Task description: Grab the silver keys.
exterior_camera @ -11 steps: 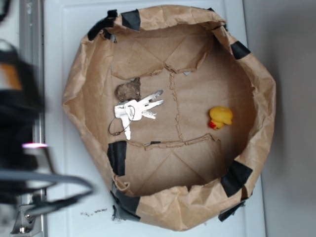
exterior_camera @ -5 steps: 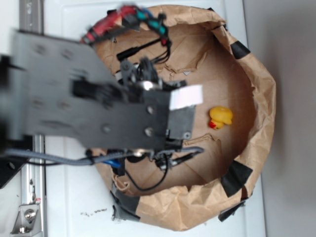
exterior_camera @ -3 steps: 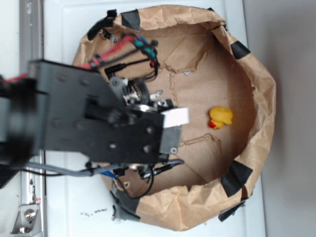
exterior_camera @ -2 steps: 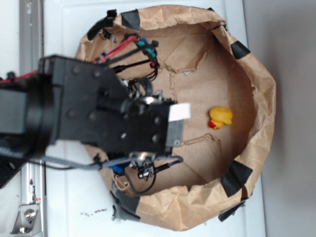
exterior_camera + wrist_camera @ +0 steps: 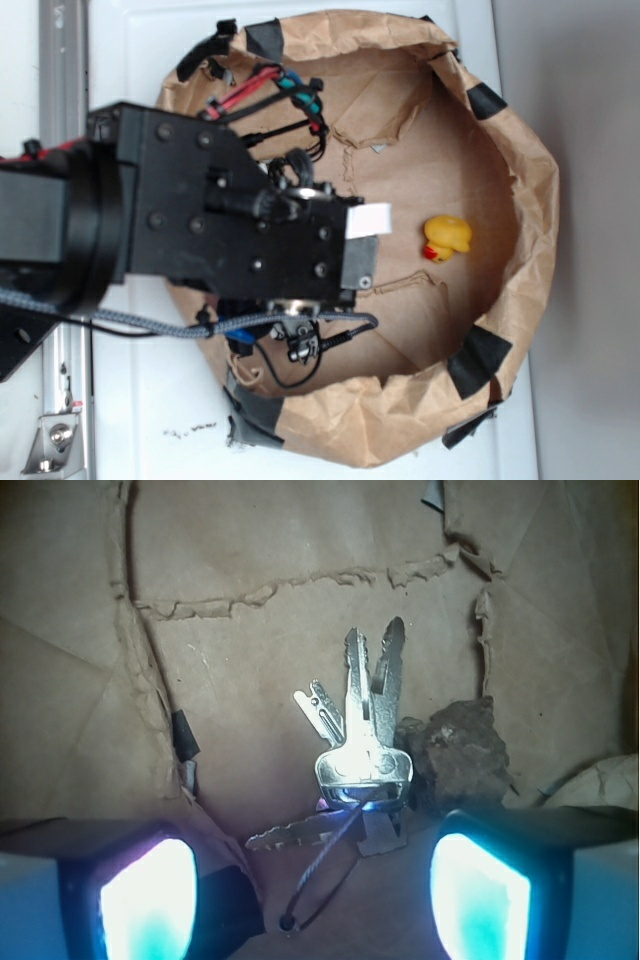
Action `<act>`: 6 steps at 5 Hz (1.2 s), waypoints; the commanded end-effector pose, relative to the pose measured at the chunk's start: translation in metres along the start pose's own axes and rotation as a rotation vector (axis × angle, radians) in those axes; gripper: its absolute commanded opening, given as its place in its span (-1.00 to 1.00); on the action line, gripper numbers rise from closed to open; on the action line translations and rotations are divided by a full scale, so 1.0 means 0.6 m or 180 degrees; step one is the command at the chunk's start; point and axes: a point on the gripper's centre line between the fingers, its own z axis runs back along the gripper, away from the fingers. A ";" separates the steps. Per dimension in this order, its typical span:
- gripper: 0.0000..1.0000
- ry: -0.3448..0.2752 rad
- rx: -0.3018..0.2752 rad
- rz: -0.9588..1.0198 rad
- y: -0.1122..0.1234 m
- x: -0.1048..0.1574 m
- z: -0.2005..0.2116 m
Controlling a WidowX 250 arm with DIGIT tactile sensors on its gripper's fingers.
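The tool [image 5: 315,900] hangs with its two fingers [image 5: 150,900] spread wide apart and empty, one on each side of the silver keys [image 5: 355,765], so it looks lined up for a straight drop onto them. The keys lie flat and fanned on the floor of the paper bag [image 5: 520,170], their wire ring trailing toward the tool. A brown lump [image 5: 455,750] touches the keys beside one finger and could get pinched too. The yellow duck [image 5: 446,238] sits well apart from the keys.
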 end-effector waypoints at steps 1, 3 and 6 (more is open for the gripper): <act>1.00 0.0142 -0.0161 0.0145 0.004 0.004 -0.035; -1.00 0.0099 -0.0229 0.0182 0.013 -0.007 -0.038; -1.00 0.0041 -0.0222 0.0174 0.016 -0.009 -0.035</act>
